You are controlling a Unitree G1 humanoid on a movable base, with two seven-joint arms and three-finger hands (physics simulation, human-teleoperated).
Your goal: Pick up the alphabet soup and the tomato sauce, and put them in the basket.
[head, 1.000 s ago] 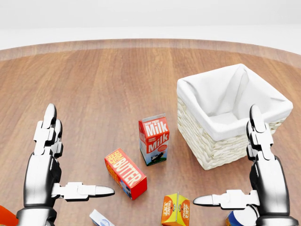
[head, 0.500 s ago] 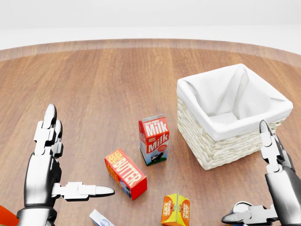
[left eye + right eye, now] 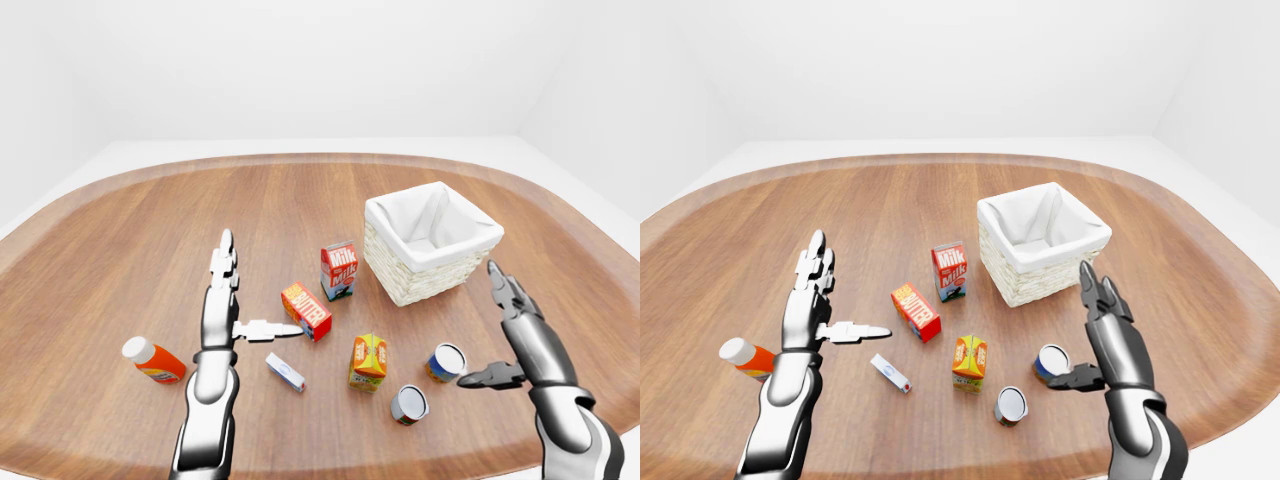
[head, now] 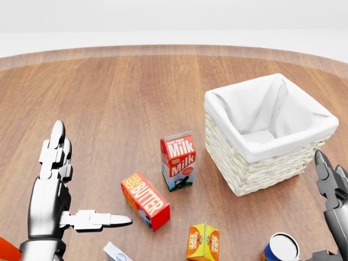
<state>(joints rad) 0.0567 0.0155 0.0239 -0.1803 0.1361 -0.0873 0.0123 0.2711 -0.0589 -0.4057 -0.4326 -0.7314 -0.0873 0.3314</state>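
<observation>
Woven basket (image 3: pixel 430 275) — square, white cloth lining, wooden table (image 3: pixel 120 260).

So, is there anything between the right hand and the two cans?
Nothing visible is. In the left-eye view the right hand is open, its thumb tip beside the blue can. The second can lies lower left of the first, with bare table between them.
</observation>
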